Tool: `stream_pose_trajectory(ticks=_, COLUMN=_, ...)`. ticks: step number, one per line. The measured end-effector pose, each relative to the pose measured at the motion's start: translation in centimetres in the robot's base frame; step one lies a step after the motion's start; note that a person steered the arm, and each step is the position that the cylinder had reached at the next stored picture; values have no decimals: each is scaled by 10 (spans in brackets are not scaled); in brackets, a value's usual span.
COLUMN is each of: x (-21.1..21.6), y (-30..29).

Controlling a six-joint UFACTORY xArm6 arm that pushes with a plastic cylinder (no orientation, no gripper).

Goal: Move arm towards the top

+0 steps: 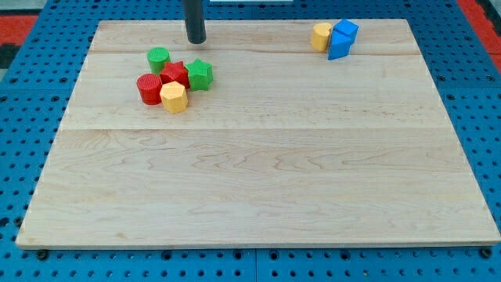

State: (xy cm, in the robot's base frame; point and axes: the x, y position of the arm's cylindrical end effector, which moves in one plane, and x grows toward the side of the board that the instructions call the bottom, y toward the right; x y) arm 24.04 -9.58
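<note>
My tip [196, 40] is the lower end of a dark rod near the view's top, left of centre, on the wooden board [258, 180]. It stands apart from the blocks, just above and right of a cluster: a green cylinder [159, 58], a red star [175, 74], a green star [200, 74], a red cylinder [149, 88] and a yellow hexagonal block [174, 98]. These blocks touch one another. At the view's top right a yellow block [321, 37] sits against a blue block [342, 39].
The board lies on a blue perforated table [31, 94]. A red patch shows at the view's top left corner [19, 19] and top right corner [481, 16].
</note>
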Motion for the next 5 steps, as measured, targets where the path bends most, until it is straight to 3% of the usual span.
stream_pose_trajectory(ticks=3, x=-10, y=5)
stream_pose_trajectory(ticks=5, x=-48, y=-17)
